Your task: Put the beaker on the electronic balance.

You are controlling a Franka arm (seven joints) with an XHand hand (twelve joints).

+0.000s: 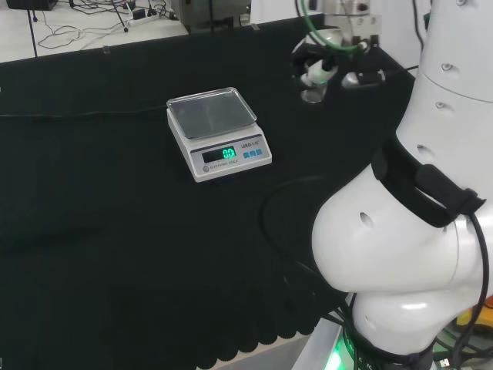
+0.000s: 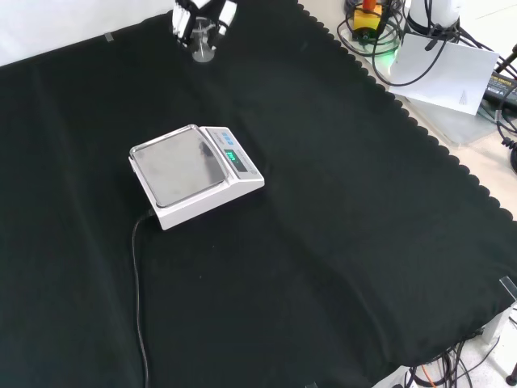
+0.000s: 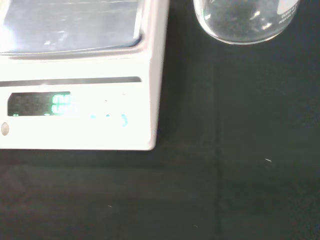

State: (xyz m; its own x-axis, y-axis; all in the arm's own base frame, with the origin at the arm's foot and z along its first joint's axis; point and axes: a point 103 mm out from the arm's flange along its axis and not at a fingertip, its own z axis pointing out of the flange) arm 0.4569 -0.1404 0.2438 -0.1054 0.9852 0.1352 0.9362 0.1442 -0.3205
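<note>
On the black cloth, a white balance with a bare steel pan and a lit green display.
To its right in the head view, well apart, the hand has its fingers curled around a clear beaker; a black cable trails from the balance.

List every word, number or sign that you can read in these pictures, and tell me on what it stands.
Only the display can be read with certainty.
On the balance, the green display: digits lit, reading 0.0.
Beside the display: small print, too small to read.
On the beaker: a white mark, blurred.
</note>
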